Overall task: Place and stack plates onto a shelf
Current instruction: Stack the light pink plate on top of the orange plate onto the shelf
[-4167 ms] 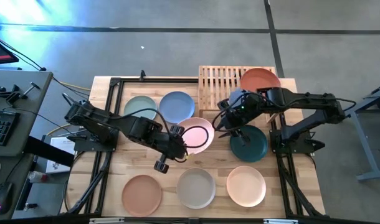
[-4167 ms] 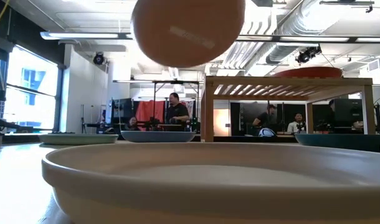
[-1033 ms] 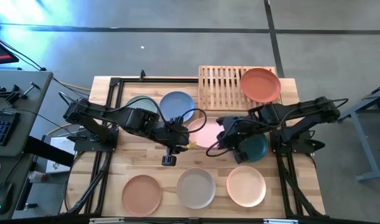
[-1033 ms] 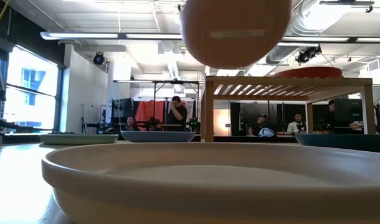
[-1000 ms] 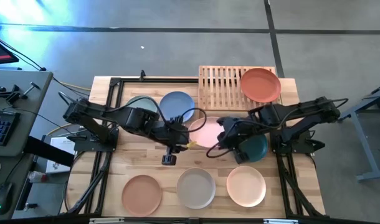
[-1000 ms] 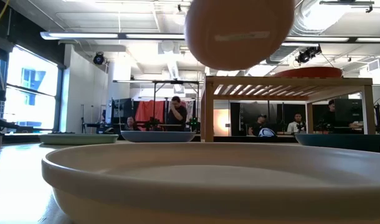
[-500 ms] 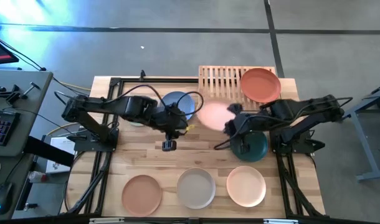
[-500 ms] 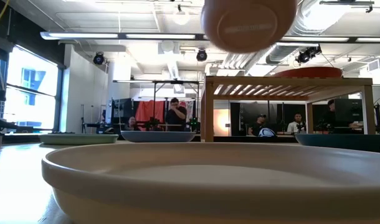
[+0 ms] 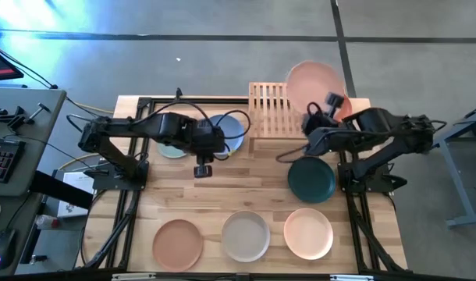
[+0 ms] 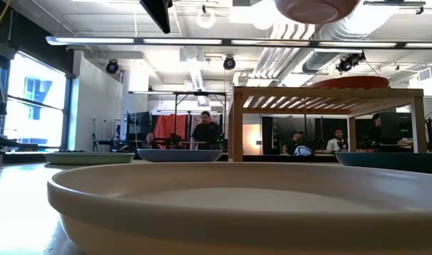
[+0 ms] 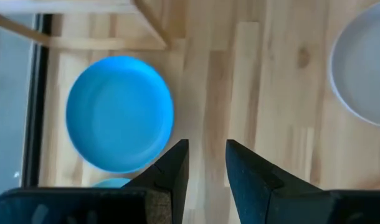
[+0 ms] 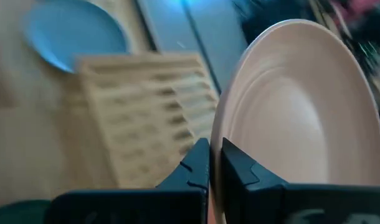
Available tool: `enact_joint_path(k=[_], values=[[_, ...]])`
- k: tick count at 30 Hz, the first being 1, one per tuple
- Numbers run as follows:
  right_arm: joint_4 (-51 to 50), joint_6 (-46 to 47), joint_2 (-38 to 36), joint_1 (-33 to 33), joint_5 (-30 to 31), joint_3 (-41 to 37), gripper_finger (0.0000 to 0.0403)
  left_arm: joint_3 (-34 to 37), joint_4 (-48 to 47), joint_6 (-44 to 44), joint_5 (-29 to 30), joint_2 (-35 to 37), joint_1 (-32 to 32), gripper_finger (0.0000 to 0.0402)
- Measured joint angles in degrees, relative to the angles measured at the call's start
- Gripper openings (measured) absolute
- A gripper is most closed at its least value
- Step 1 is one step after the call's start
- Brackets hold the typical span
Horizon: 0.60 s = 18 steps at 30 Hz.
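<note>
Plates are what we are moving, and the round matte pink plate (image 9: 314, 84) is the one in hand: our right gripper (image 12: 215, 163) pinches its rim, fingers pressed onto the edge, and carries it tilted in the air at the upper centre-right of the high view, above the low light bamboo slat shelf (image 9: 268, 109). We hold it by the rim and raised, we judge, so it can clear the red-orange plate (image 9: 343, 105) already lying on the shelf's right half and come down flat on the free slats or on top of that plate.

Our left gripper (image 11: 204, 165) hangs with its fingers slightly apart and nothing between them, over the wooden bench (image 9: 246, 176) just beside the blue plate (image 9: 222, 131) in the upper left of centre, with the mint green plate (image 9: 170, 148) mostly hidden under that arm. The dark teal plate (image 9: 311, 178) lies at right of centre; the terracotta plate (image 9: 178, 243), grey-white plate (image 9: 246, 236) and peach plate (image 9: 307, 233) form the bottom row.

Half a second ago the pink plate was lower and further left, at the shelf's front edge; now it has risen over the shelf, and in the low view only its underside (image 10: 311, 10) shows at the top edge. The left arm has drawn back toward the blue plate.
</note>
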<state>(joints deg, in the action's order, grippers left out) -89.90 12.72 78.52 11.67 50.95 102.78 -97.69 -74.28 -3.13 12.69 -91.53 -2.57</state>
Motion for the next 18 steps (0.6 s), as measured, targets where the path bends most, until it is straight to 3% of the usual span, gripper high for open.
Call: enact_joint_path(k=[6, 18], values=[[-0.1, 7.5, -1.1, -5.1, 0.7, -4.2, 0.0, 0.0, 0.0, -2.2, 0.1, 0.4, 2.4, 0.0094], [0.1, 23.3, -1.0, -13.9, -2.6, -15.8, 0.0, 0.0, -0.8, 2.2, 0.1, 0.4, 6.6, 0.0094]])
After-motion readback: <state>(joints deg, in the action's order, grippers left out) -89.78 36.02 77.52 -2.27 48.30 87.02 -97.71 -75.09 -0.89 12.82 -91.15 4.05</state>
